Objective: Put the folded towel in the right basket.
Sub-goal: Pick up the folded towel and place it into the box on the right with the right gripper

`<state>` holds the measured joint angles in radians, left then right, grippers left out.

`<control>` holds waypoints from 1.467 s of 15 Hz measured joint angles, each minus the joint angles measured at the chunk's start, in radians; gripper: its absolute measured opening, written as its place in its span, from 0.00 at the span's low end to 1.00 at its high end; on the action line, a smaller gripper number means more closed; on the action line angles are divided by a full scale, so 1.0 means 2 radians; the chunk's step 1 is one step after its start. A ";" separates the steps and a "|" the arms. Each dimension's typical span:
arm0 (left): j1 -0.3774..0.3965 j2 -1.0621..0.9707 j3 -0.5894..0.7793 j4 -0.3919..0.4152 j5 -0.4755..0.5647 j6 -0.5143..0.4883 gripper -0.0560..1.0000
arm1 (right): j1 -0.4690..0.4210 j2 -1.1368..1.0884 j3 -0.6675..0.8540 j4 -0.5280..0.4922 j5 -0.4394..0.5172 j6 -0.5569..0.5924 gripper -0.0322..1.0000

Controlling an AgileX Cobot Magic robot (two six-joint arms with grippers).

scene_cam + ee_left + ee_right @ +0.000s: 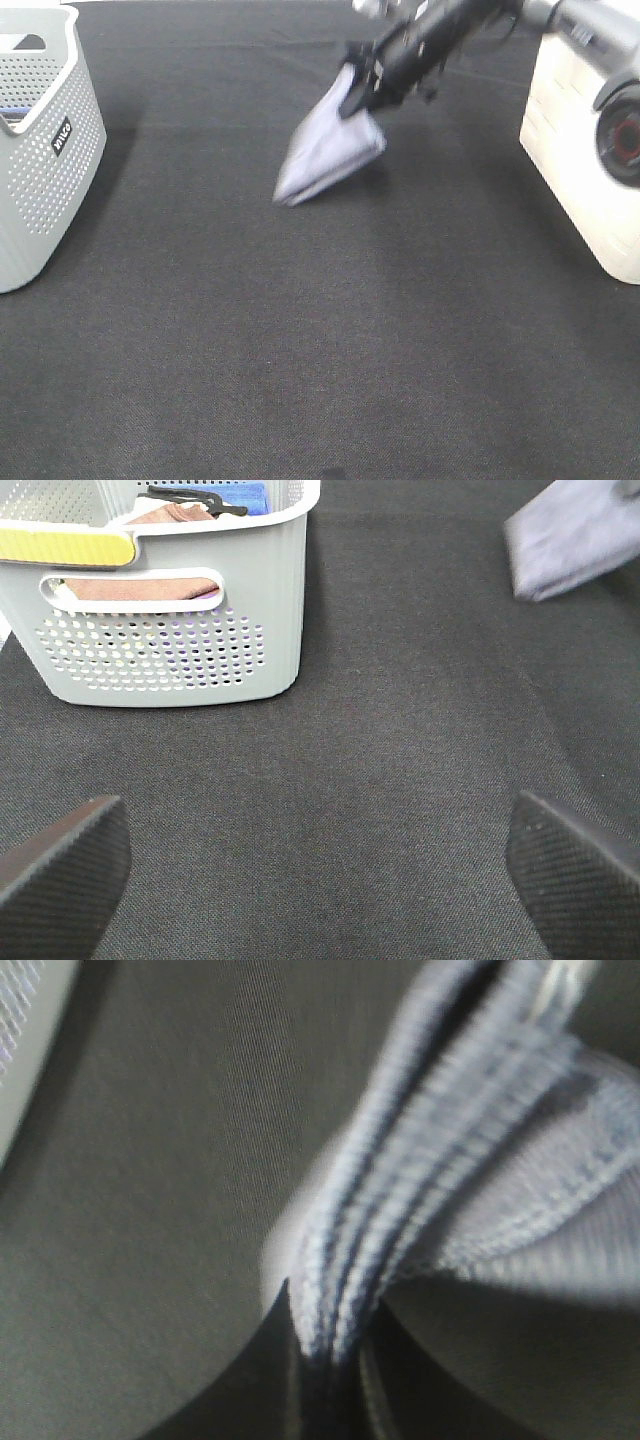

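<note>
The folded towel (328,148), pale lavender-grey, hangs tilted from my right gripper (362,85), which is shut on its upper corner and holds it above the dark table. The right wrist view shows the towel's layered edges (400,1220) pinched close to the camera. The towel also shows at a corner of the left wrist view (575,540). The right basket (585,150), white and smooth-walled, stands at the right edge, to the right of the towel. My left gripper (320,880) is open and empty over bare table; its two dark fingertips (60,865) show apart.
A grey perforated basket (45,150) with a black label stands at the far left; in the left wrist view this basket (170,610) holds cloths. The right arm (600,40) reaches in over the white basket. Dark fabric table (330,340) fills the middle.
</note>
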<state>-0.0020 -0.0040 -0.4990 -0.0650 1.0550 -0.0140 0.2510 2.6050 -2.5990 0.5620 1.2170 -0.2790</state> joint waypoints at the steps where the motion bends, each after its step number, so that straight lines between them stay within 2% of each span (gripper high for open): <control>1: 0.000 0.000 0.000 0.000 0.000 0.000 0.97 | 0.000 -0.020 -0.003 -0.012 0.001 0.000 0.09; 7: 0.000 0.000 0.000 0.000 0.000 0.000 0.97 | -0.003 -0.142 -0.004 -0.140 0.003 0.005 0.09; 9: 0.000 0.000 0.000 0.000 0.000 0.000 0.97 | -0.022 -0.176 -0.004 -0.149 0.003 0.008 0.09; 12: 0.000 0.000 0.000 0.000 0.000 0.000 0.97 | -0.075 -0.210 -0.004 -0.155 0.003 0.015 0.09; 17: 0.000 0.000 0.000 0.000 0.000 0.000 0.97 | -0.191 -0.233 -0.004 -0.161 0.003 0.044 0.09; 19: 0.000 0.000 0.000 0.000 0.000 0.000 0.97 | -0.219 -0.234 0.000 -0.161 0.003 0.045 0.09; 22: 0.000 0.000 0.000 0.000 0.000 0.000 0.97 | -0.238 -0.251 0.066 -0.174 0.003 0.045 0.09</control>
<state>-0.0020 -0.0040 -0.4990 -0.0650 1.0550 -0.0140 -0.2260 2.1030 -2.4670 0.2130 1.2240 -0.1890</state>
